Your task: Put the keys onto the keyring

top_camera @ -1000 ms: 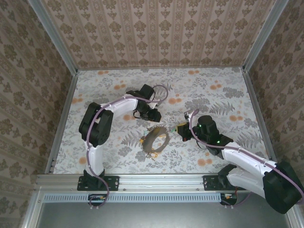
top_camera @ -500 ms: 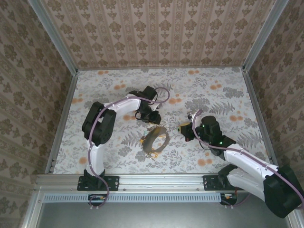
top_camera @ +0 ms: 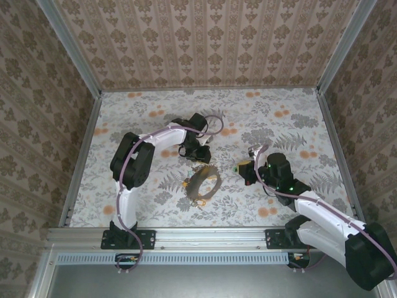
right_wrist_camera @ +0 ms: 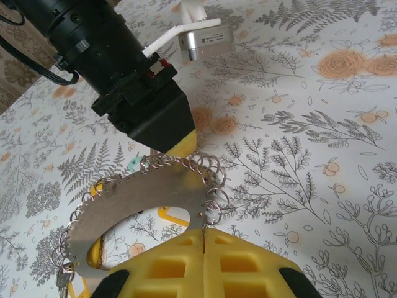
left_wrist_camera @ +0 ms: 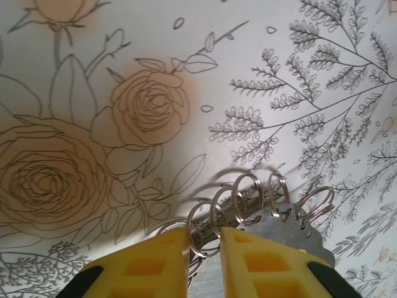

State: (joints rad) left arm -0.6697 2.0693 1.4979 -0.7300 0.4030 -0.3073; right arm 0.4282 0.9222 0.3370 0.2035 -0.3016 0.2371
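Note:
The keyring [top_camera: 216, 178] is a flat grey loop edged with small wire rings, lying mid-table. It also shows in the left wrist view [left_wrist_camera: 291, 226] and the right wrist view [right_wrist_camera: 142, 195]. My left gripper [top_camera: 200, 155] is at its far edge. The jaws [left_wrist_camera: 205, 233] stand narrowly apart, with one small ring between the yellow fingers. My right gripper [top_camera: 240, 167] sits just right of the loop, apart from it, with its fingers [right_wrist_camera: 203, 233] pressed together. Yellow key heads [right_wrist_camera: 167, 214] and a mint-green one [right_wrist_camera: 133, 162] show under the loop. Orange-yellow bits [top_camera: 186, 184] hang at its left edge.
The floral table cover [top_camera: 279, 124] is bounded by metal rails [top_camera: 80, 155] and patterned walls on three sides. The left arm's black wrist [right_wrist_camera: 149, 118] looms over the far side of the loop. Both arm bases stand at the near edge.
My right gripper has shifted only slightly to the right, away from the loop. The left gripper has eased toward the loop's far edge. The loop itself has stayed put.

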